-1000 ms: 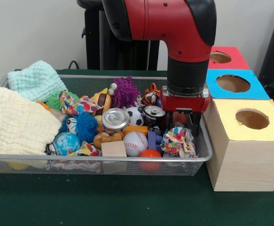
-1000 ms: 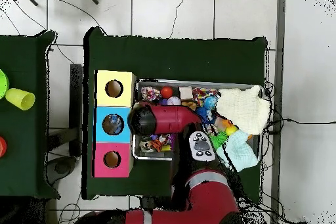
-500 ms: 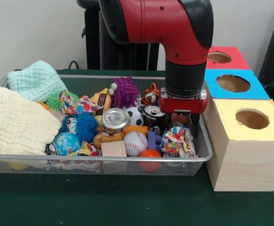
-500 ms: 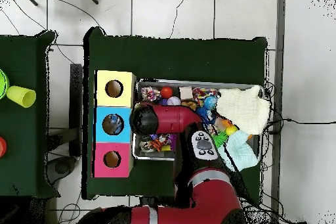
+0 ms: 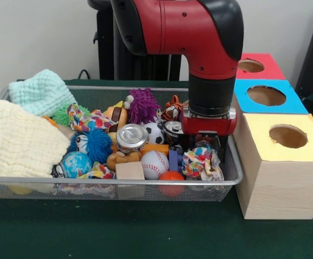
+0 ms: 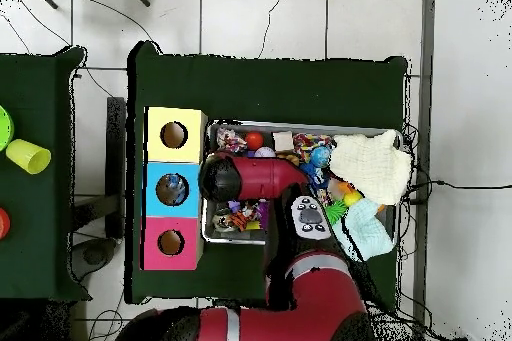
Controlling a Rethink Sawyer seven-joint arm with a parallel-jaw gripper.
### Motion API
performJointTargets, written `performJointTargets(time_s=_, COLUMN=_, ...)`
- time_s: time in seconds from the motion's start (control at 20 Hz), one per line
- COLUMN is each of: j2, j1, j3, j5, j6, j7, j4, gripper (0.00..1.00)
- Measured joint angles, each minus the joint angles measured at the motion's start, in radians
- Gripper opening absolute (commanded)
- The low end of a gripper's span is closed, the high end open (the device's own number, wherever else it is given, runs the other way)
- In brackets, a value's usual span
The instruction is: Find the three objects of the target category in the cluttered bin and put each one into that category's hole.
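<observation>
My gripper [image 5: 203,141] hangs low in the right end of the wire bin [image 5: 113,181], under the red wrist block [image 5: 209,121]. Its tips sit behind a colourful cloth bundle [image 5: 201,163], close beside a tin can [image 5: 173,129]. Whether it holds anything is hidden. In the overhead view the arm's wrist [image 6: 222,179] covers the gripper. Near it lie a second can [image 5: 131,137], a baseball [image 5: 154,163], a soccer ball [image 5: 154,132], an orange ball [image 5: 171,177] and a wooden block [image 5: 130,170]. Right of the bin stand the yellow box [image 5: 288,136], blue box [image 5: 266,95] and red box [image 5: 251,66], each with a round hole.
A cream cloth [image 5: 16,140] and a mint knitted cloth [image 5: 40,91] fill the bin's left end. A blue fuzzy ball [image 5: 94,143], purple spiky ball [image 5: 143,105], globe ball [image 5: 76,163] and tiger toy [image 5: 172,109] crowd the middle. The boxes [image 6: 173,135] touch the bin's side.
The wrist has drifted slightly down within the bin. The colourful cloth bundle has shifted a little to the left and changed shape.
</observation>
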Motion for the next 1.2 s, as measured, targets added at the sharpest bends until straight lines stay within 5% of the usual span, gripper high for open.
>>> performJointTargets(time_s=0.6, j2=0.07, j1=0.008, j3=-0.017, j5=0.0, j6=0.0, j7=0.0, j4=-0.071, gripper=1.0)
performJointTargets(time_s=0.65, j2=0.086, j1=0.009, j3=-0.017, j5=0.0, j6=-0.001, j7=0.0, j4=-0.08, gripper=0.0)
performJointTargets(time_s=1.2, j2=0.089, j1=0.019, j3=-0.019, j5=0.0, j6=-0.005, j7=0.0, j4=-0.076, gripper=0.0)
